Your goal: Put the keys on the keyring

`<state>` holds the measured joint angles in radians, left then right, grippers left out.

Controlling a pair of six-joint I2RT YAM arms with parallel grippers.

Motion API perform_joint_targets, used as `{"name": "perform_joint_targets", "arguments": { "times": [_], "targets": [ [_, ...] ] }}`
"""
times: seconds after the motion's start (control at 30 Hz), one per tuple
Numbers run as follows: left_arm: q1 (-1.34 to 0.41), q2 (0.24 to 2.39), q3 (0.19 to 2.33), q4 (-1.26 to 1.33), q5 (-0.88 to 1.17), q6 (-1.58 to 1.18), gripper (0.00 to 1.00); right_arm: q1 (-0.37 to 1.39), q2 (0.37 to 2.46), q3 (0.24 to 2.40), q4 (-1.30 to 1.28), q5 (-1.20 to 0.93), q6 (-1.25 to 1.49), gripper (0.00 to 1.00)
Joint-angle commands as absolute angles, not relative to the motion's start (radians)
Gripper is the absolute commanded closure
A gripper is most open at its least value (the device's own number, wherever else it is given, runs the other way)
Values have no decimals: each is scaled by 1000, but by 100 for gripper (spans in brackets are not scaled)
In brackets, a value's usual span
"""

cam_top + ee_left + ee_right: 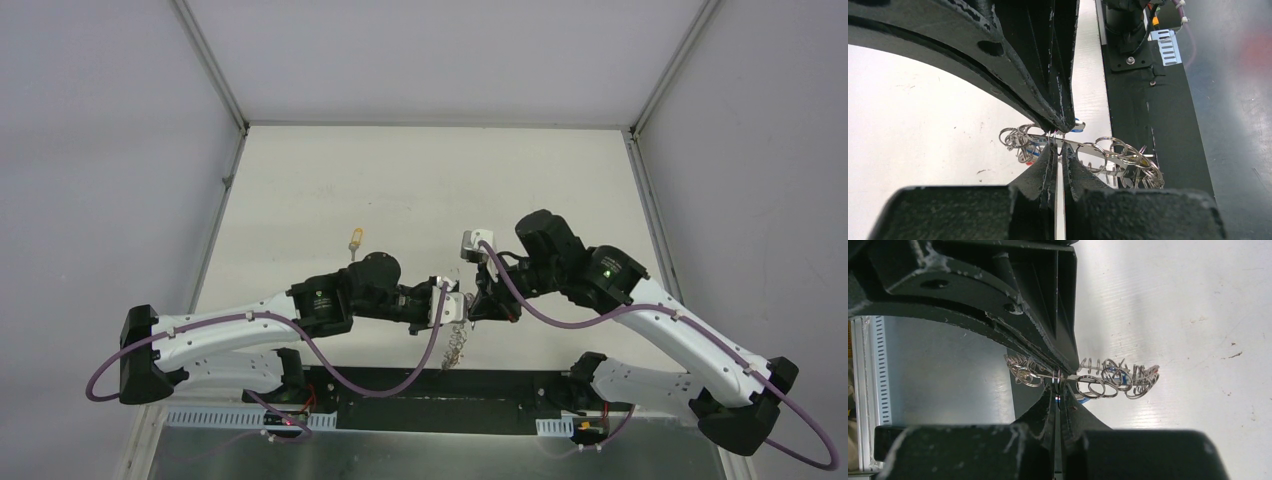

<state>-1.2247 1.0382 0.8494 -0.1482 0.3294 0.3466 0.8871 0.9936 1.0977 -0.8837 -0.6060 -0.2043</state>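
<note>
The left hand (1060,140) and right hand (1060,378) each pinch the floppy keyring (457,342) above the near edge of the bench (400,180) (likely steadying it for threading).

1 L gripper (1060,140), 1 R gripper (1060,380), 1 keyring (1118,155), 1 yellow key (353,240).

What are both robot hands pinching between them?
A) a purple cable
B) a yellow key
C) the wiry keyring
C: the left hand and the right hand are each shut on the keyring, while the yellow key lies by itself on the table.
</note>
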Motion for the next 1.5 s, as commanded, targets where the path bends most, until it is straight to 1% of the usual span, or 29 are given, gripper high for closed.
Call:
{"name": "perform_joint_targets", "arguments": {
  "times": [0.0, 0.03, 0.07, 0.1, 0.13, 0.3, 0.37, 0.4, 0.47, 0.67, 0.7, 0.77, 0.87, 1.03, 1.1, 1.17, 1.27, 1.43, 1.47],
  "targets": [
    [-1233, 1011, 842, -56, 367, 344, 97, 889, 967, 1096, -794, -631, -196, 100],
    [-1233, 1010, 843, -55, 365, 344, 87, 889, 966, 1095, -794, -632, -197, 100],
    [-1234, 1010, 845, -54, 365, 344, 79, 890, 966, 1095, -794, -634, -197, 100],
    [-1234, 1011, 847, -54, 365, 345, 77, 889, 968, 1095, -796, -636, -196, 100],
    [-1233, 1012, 850, -54, 367, 347, 77, 890, 967, 1095, -799, -638, -197, 100],
    [-1234, 1021, 860, -54, 377, 362, 85, 889, 968, 1093, -799, -644, -195, 100],
    [-1235, 1023, 861, -54, 375, 362, 85, 889, 968, 1092, -802, -644, -195, 100],
    [-1234, 1022, 861, -55, 374, 361, 87, 889, 968, 1092, -802, -643, -196, 100],
    [-1234, 1021, 860, -57, 375, 362, 100, 889, 968, 1091, -801, -644, -198, 100],
    [-1233, 1009, 851, -50, 361, 343, 100, 890, 968, 1084, -791, -632, -184, 100],
    [-1233, 1006, 846, -42, 352, 335, 100, 888, 966, 1080, -786, -623, -173, 96],
    [-1234, 997, 833, -17, 338, 316, 100, 888, 956, 1068, -771, -598, -150, 79],
    [-1235, 980, 798, 42, 315, 279, 100, 889, 915, 1044, -736, -547, -125, 58],
    [-1233, 949, 715, 212, 300, 222, 100, 888, 801, 990, -646, -471, -95, 29],
    [-1235, 937, 665, 325, 312, 214, 100, 888, 748, 955, -597, -454, -83, 24],
    [-1233, 929, 616, 445, 321, 207, 100, 887, 690, 922, -548, -447, -67, 22],
    [-1234, 927, 566, 568, 337, 212, 100, 887, 609, 875, -482, -456, -50, 22],
    [-1234, 934, 548, 658, 395, 253, 100, 888, 495, 801, -366, -456, -50, 22],
    [-1234, 936, 549, 661, 408, 263, 100, 887, 485, 789, -357, -505, -49, 24]
  ]
}}
